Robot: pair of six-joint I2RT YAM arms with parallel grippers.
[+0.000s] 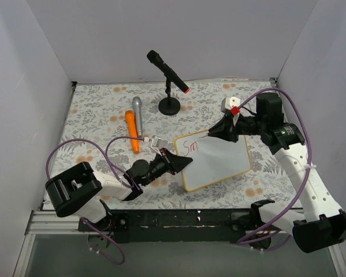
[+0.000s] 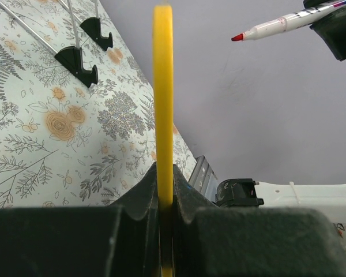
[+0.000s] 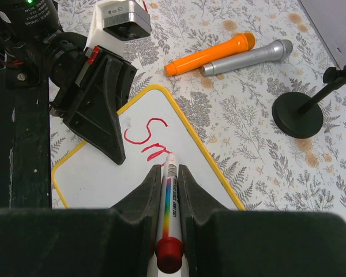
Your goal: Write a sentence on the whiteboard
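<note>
Right gripper [image 3: 170,171] tight around marker [image 3: 170,203], tip near red "Sm" sentence [image 3: 145,138] (left gripper [image 2: 163,176] clamped on whiteboard [image 2: 163,86] rim).

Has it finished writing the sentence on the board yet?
No, only the red letters "Sm" stand on the whiteboard; the rest of it is bare.

Edge-on in the left claw [image 2: 164,173], the small yellow-rimmed whiteboard [image 2: 163,86] hides its face; the white marker [image 3: 169,193] covers where the red handwritten letters [image 3: 144,138] end.
</note>
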